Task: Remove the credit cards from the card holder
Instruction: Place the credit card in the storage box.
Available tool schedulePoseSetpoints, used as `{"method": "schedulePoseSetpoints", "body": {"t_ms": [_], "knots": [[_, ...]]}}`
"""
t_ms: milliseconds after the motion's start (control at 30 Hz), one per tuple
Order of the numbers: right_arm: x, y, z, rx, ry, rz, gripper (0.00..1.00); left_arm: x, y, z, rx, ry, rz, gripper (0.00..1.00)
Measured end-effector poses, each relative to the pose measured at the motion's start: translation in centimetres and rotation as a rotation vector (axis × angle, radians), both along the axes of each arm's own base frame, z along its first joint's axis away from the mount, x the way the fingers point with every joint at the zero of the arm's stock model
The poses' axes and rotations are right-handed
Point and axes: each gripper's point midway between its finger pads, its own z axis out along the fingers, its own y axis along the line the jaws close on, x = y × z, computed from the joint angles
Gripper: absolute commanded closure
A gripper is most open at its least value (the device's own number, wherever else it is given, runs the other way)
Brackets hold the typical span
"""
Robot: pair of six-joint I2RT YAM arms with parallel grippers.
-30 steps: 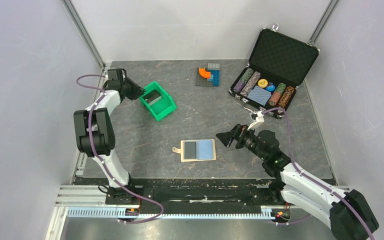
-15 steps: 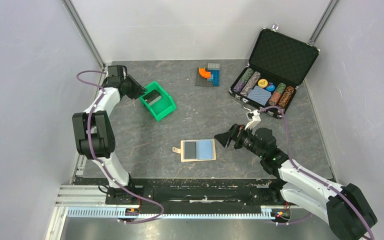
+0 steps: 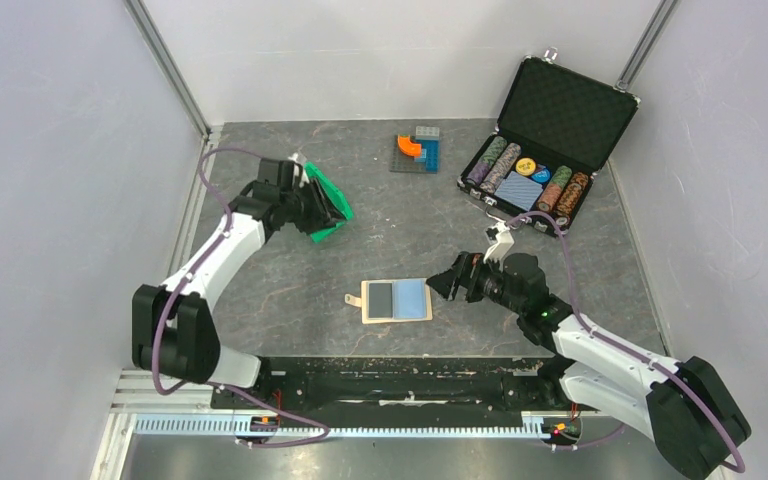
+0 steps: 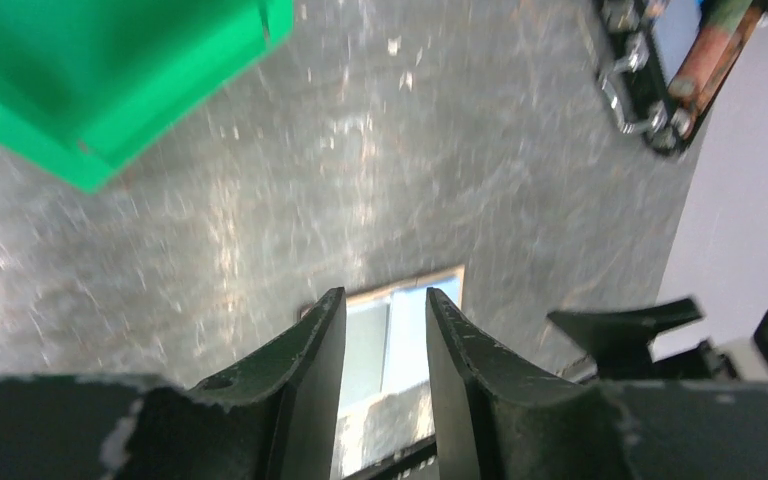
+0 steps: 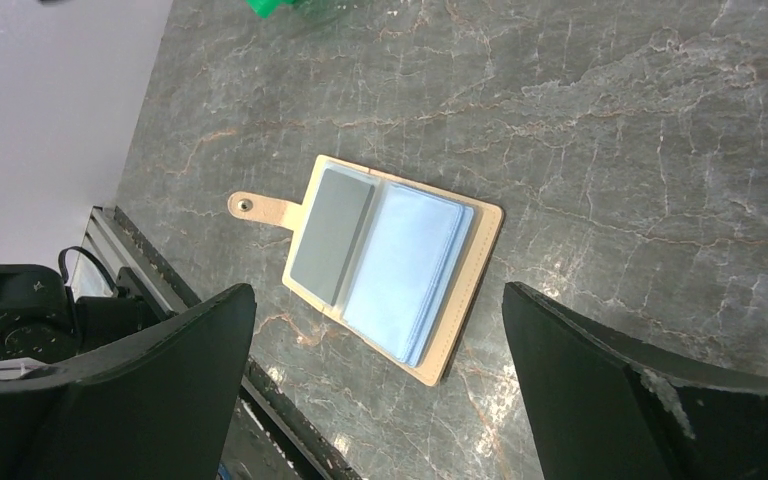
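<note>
Card holder point(image 3: 396, 300) lies spread open on the near tabletop point(image 3: 290, 290), a dark credit card point(image 5: 332, 235) still in its left pocket. Right pincer point(image 3: 442, 283), wide open and empty, hovers just right of it. Left pincer point(image 4: 385, 300), barely parted and empty, hangs by the green bin point(image 4: 110, 80).

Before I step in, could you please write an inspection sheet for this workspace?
Surface: dark grey marbled tabletop.
Job's things: tan-edged bifold card holder lies open; dark grey flat card on its strap-side half.
Clutter: green plastic bin; open black chip case; orange-and-blue toy bricks.
Grippers: left claw barely open, near bin; right claw wide open, beside holder; both empty.
Cables: purple cables loop along both arms.
Surroundings: pale walls, metal frame posts.
</note>
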Motion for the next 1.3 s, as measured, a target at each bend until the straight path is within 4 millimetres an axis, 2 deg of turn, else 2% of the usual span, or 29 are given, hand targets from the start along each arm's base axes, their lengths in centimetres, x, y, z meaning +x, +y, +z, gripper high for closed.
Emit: {"method": "schedulePoseSetpoints", "body": {"t_ms": [167,333,567,700,933,1067,1133,1200,1300], "knots": [[0.0,-0.1,-0.1,-0.022,-0.006,0.006,0.04,-5.0,-1.6,-2.0,0.002,0.053,-0.082,0.55],[-0.1,-0.6,-0.6,-0.043,-0.001,-0.008,0.05,-8.4,-2.1,-3.5,0.007,0.065,-0.129,0.54],[-0.5,-1.3,-1.8,-0.07,0.02,-0.026,0.05,-12.2,-1.9,-8.7,0.031,0.157,-0.168,0.5],[-0.5,-1.5,-1.8,-0.078,0.018,-0.039,0.05,-13.1,-2.6,-10.8,0.043,0.207,-0.201,0.49],[-0.9,-1.3,-1.7,-0.088,0.011,-0.041,0.06,-13.8,-4.1,-12.7,0.06,0.234,-0.26,0.51],[-1.2,-1.0,-1.7,-0.09,0.007,-0.037,0.06,-14.3,-4.2,-13.3,0.064,0.239,-0.272,0.58],[-1.4,-0.7,-1.7,-0.093,0.005,-0.028,0.07,-14.3,-4.3,-13.3,0.063,0.235,-0.276,0.68],[-1.8,-0.4,-1.8,-0.099,0.004,-0.015,0.07,-14.2,-4.4,-13.2,0.057,0.226,-0.275,0.84],[-2.1,0.2,-1.9,-0.111,0.009,0.001,0.08,-14.1,-4.8,-12.9,0.034,0.214,-0.279,0.97]]}}
